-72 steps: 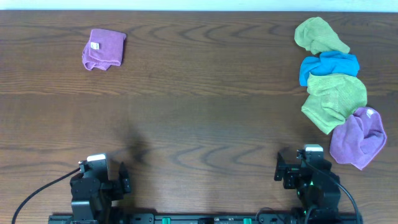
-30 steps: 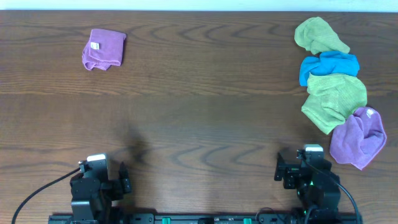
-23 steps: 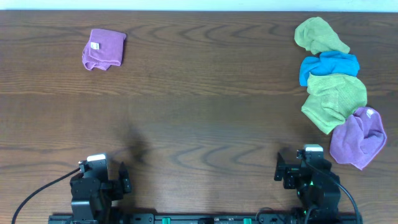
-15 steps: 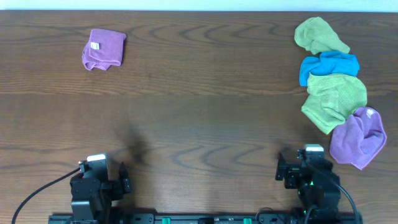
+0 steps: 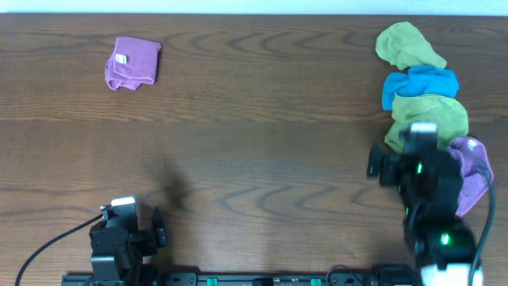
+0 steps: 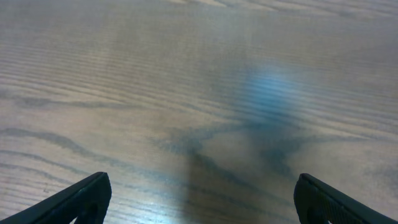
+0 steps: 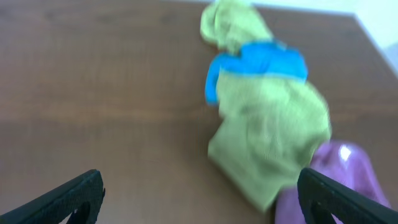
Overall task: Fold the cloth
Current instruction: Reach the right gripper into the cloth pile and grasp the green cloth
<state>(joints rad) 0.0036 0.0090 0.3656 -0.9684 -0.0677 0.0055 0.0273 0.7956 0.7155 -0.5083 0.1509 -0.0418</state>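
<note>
Several crumpled cloths lie in a row at the table's right edge: a green cloth (image 5: 406, 44), a blue cloth (image 5: 421, 83), a larger green cloth (image 5: 435, 114) and a purple cloth (image 5: 475, 167). My right gripper (image 5: 418, 143) is open and empty, raised over the near edge of the larger green cloth. In the right wrist view the larger green cloth (image 7: 270, 134), the blue cloth (image 7: 258, 62) and the purple cloth (image 7: 339, 180) lie ahead of the open gripper (image 7: 199, 205). My left gripper (image 5: 127, 216) is open and empty at the front left, over bare wood (image 6: 202, 205).
A folded purple cloth (image 5: 132, 63) with a white tag lies at the far left of the brown wooden table (image 5: 254, 151). The table's far edge runs just behind the cloths.
My right arm has moved from the front edge forward and right, to the larger green and purple cloths. The left arm and all the cloths have not moved.
</note>
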